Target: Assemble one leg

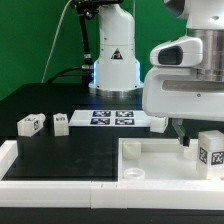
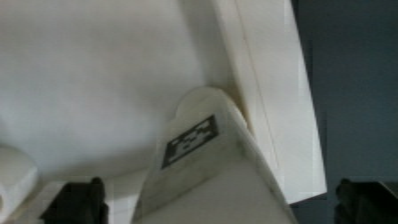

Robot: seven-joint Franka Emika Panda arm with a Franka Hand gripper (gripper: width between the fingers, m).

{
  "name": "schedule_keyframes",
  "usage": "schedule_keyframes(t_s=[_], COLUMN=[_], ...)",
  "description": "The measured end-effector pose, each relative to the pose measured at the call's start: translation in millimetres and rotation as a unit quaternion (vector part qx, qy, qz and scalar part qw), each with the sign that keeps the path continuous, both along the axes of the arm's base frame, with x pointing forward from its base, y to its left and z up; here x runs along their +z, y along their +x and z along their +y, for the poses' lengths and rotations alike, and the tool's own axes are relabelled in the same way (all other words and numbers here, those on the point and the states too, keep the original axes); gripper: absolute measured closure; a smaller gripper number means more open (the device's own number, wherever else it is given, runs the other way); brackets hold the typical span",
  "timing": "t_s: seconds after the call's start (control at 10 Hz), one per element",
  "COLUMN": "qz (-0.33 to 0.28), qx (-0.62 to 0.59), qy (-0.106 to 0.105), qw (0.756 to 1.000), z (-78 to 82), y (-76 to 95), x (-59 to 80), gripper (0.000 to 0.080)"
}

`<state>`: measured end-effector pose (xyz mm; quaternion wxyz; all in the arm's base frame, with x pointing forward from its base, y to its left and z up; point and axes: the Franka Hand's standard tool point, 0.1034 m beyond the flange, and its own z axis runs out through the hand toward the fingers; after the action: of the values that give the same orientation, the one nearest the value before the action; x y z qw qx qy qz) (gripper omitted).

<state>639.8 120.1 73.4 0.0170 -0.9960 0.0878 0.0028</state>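
A leg [image 1: 212, 150], a chunky white block with a tag, stands at the exterior view's right on the large white tabletop piece [image 1: 150, 158]. My gripper [image 1: 183, 140] hangs low just beside it, over the tabletop. In the wrist view the leg [image 2: 205, 150] lies between my gripper's [image 2: 222, 205] dark fingers [image 2: 80, 200], with a gap on each side. The jaws stand wide apart and hold nothing. The tabletop's flat white face [image 2: 89, 80] and raised rim fill most of that view. Two more legs [image 1: 30, 123] [image 1: 60, 122] sit on the black table at the exterior view's left.
The marker board [image 1: 112, 118] lies at the back middle, in front of the arm's base [image 1: 112, 65]. Another small white block [image 1: 158, 124] sits by its right end. A white rail [image 1: 50, 185] runs along the front and left of the table.
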Motion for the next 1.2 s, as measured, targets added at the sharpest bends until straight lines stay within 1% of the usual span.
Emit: schedule_keyframes(t_s=[0.3, 0.5, 0.6, 0.7, 0.8, 0.9, 1.0, 1.1, 1.2], qz=[-0.008, -0.009, -0.008, -0.008, -0.008, -0.008, -0.007, -0.006, -0.002], qx=[0.136, 0.168, 0.164, 0.164, 0.149, 0.144, 0.119, 0.058, -0.031], qy=[-0.011, -0.012, -0.012, -0.012, -0.011, -0.011, -0.011, -0.004, 0.006], qw=[0.991, 0.986, 0.986, 0.986, 0.989, 0.989, 0.993, 0.998, 0.999], z=[0.8, -1.8, -1.8, -1.9, -1.8, -1.8, -1.9, -2.8, -2.3], y=[0.6, 0.7, 0.6, 0.7, 0.6, 0.6, 0.6, 0.9, 0.5], x=[0.0, -0.4, -0.5, -0.5, -0.6, -0.7, -0.8, -0.7, -0.9], gripper=[0.0150, 0.0150, 0.0235, 0.0372, 0.0372, 0.0509, 0.0509, 0.0509, 0.0509])
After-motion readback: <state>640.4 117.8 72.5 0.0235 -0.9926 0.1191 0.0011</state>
